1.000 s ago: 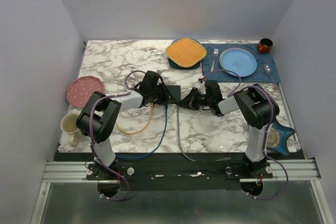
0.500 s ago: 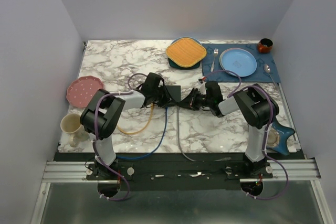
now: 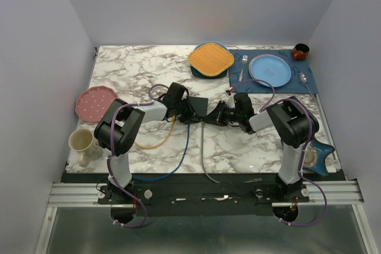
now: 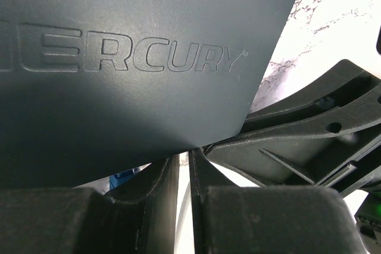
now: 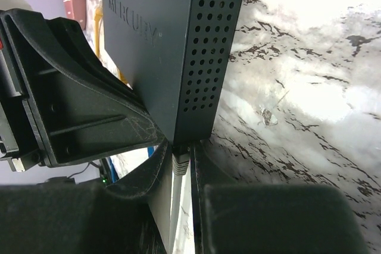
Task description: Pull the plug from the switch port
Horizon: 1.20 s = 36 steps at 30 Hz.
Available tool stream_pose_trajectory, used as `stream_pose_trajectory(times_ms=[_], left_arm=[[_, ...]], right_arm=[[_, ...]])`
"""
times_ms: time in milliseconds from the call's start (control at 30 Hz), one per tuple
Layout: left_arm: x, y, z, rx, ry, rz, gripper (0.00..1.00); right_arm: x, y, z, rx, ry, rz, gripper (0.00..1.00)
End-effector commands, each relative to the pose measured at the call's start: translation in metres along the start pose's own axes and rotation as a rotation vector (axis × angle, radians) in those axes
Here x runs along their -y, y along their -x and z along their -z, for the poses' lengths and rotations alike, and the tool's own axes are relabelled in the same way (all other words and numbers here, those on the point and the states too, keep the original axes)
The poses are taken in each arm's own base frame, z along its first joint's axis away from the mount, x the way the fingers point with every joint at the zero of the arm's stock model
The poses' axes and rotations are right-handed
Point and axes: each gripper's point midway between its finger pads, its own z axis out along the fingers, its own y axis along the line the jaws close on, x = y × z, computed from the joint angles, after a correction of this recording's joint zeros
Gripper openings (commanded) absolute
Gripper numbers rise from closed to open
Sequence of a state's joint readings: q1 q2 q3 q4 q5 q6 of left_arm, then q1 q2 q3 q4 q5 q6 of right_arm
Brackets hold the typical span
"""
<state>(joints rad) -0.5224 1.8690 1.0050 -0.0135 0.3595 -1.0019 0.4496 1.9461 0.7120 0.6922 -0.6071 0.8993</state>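
The switch [image 3: 200, 105] is a matte black box at the table's middle; it fills the left wrist view [image 4: 119, 105] with MERCURY embossed on it. In the right wrist view its vented side [image 5: 208, 57] stands on edge. My right gripper [image 3: 215, 115] comes from the right and is shut [image 5: 181, 150] on a grey plug [image 5: 181, 165] seated in the switch's edge. My left gripper [image 3: 190, 111] is against the switch's left near edge. Its jaws [image 4: 184, 154] stand shut to a thin slit under the switch's corner, and only table and grey cable show through.
Yellow [image 3: 155, 144], blue [image 3: 178, 159] and grey [image 3: 202, 153] cables run from the switch to the near edge. Also here: an orange plate [image 3: 211, 59], a blue plate [image 3: 269, 69] on a mat, a pink plate [image 3: 95, 102], a cream mug [image 3: 80, 142] and a star dish [image 3: 315, 153].
My left arm has lowered and turned its gripper a little beside the switch. The switch has shifted slightly right under the grippers. The right gripper has stayed at the plug.
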Motion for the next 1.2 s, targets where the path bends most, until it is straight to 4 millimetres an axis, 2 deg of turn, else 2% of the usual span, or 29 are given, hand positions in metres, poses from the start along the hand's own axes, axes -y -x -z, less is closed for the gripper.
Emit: stream_pose_trajectory(times_ms=[0,500,1033,1167], left_arm=[[0.004,0.032,-0.006,0.11,0.008,0.014,0.22],[0.024,0.039,0.002,0.148,-0.072,0.019,0.22],[0.031,0.043,0.014,0.189,-0.099,0.018,0.22],[0.029,0.043,0.018,0.201,-0.095,0.016,0.22]], right_arm=[[0.014,-0.066,0.011,-0.231,-0.021,-0.046,0.01],[-0.006,-0.096,0.007,-0.39,0.054,-0.052,0.01],[-0.002,-0.148,0.019,-0.549,0.034,-0.072,0.01],[-0.002,-0.153,0.024,-0.56,0.034,-0.067,0.01]])
